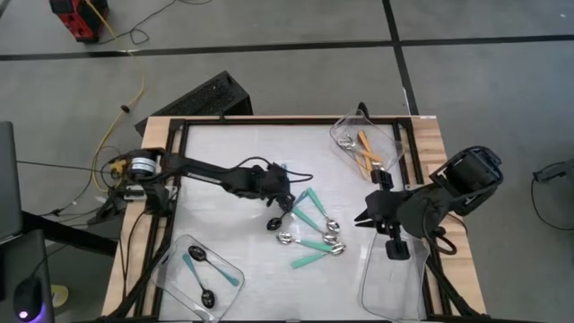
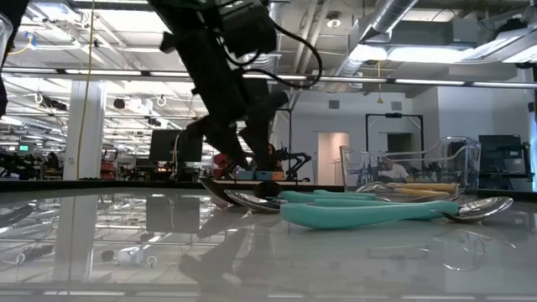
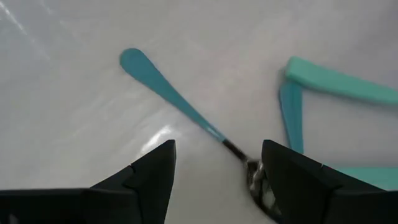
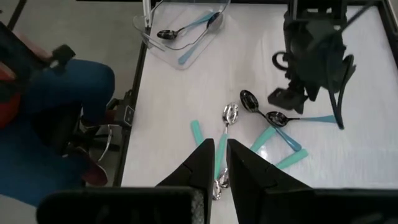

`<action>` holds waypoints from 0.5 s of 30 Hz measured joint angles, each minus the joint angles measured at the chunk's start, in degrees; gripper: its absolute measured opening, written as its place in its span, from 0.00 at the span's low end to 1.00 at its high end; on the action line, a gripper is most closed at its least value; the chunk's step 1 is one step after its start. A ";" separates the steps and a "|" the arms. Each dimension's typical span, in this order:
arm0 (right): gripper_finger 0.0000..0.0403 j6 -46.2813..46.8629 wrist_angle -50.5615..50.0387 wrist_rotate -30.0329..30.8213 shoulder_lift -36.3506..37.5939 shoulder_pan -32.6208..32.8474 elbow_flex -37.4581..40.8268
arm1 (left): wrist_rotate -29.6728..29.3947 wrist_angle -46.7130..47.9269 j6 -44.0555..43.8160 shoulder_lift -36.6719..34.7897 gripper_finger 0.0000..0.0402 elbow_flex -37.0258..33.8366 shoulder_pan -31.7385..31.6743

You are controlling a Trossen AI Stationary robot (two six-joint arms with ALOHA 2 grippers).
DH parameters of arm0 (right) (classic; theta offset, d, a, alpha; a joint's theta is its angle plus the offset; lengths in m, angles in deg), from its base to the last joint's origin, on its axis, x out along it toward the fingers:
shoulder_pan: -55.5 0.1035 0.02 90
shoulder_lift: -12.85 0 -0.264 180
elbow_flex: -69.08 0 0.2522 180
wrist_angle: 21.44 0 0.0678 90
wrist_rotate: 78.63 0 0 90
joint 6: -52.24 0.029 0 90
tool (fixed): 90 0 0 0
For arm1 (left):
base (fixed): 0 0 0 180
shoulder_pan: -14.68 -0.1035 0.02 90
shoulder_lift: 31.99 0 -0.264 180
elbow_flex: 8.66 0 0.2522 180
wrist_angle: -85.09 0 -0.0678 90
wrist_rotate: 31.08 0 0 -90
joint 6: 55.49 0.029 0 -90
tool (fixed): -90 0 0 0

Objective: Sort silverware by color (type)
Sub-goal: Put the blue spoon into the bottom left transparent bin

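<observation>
Table surroundings and containers.
White table with wooden edges carries three clear trays: one at the far right corner, one near left, one near right. A black case lies beyond; red equipment stands on the floor.

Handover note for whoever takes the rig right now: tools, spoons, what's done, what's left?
Left tool: open, low over the table center, fingers straddling a blue-handled spoon lying flat, not gripped.
Right tool: slightly open, empty, hovering at the right side of the table near the spoon pile.
Done: two blue-handled spoons in the near-left tray; orange-handled spoons in the far-right tray.
Left: the teal-green spoons and the loose blue-handled ones, all still in the center pile. The near-right tray holds nothing yet.
</observation>
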 joint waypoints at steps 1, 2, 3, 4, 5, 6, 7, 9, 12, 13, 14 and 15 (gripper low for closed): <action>0.17 0.00 0.02 0.00 0.00 0.00 0.00 | -0.02 -0.24 -0.66 0.73 0.56 0.41 -0.16; 0.17 0.00 0.02 0.01 0.00 0.00 0.00 | -0.33 -0.54 -1.20 1.44 0.56 0.73 -0.24; 0.17 -0.02 0.03 0.01 0.00 0.00 0.00 | -0.55 -1.04 -1.46 2.06 0.56 1.02 -0.25; 0.17 -0.02 0.05 0.03 0.00 0.00 0.00 | -0.91 -1.55 -1.58 2.77 0.56 1.33 -0.28; 0.17 -0.02 0.07 0.03 -0.02 0.00 0.00 | -1.32 -1.88 -1.69 3.48 0.56 1.69 -0.28; 0.17 -0.02 0.11 0.03 -0.02 0.00 0.00 | -1.33 -1.85 -1.92 3.95 0.56 2.00 -0.27; 0.17 -0.02 0.15 0.05 -0.16 0.00 0.00 | -1.32 -1.78 -2.13 4.49 0.56 2.25 -0.25; 0.17 -0.32 0.16 0.16 -0.75 -0.14 0.00 | -1.36 -2.33 -3.18 5.17 0.56 2.58 -0.22; 0.17 -0.83 0.21 0.12 -1.56 0.07 0.04 | -1.49 -3.02 -4.51 5.66 0.56 2.58 -0.22; 0.17 -0.91 0.19 0.14 -1.83 0.09 0.04 | -1.66 -3.09 -4.57 5.66 0.56 2.58 -0.22; 0.17 -1.44 0.15 0.14 -2.00 0.09 0.04 | -2.00 -3.17 -4.60 5.66 0.56 2.58 -0.22; 0.17 -2.09 0.14 0.08 -2.37 0.09 0.04 | -2.59 -3.17 -4.67 5.64 0.56 2.58 -0.22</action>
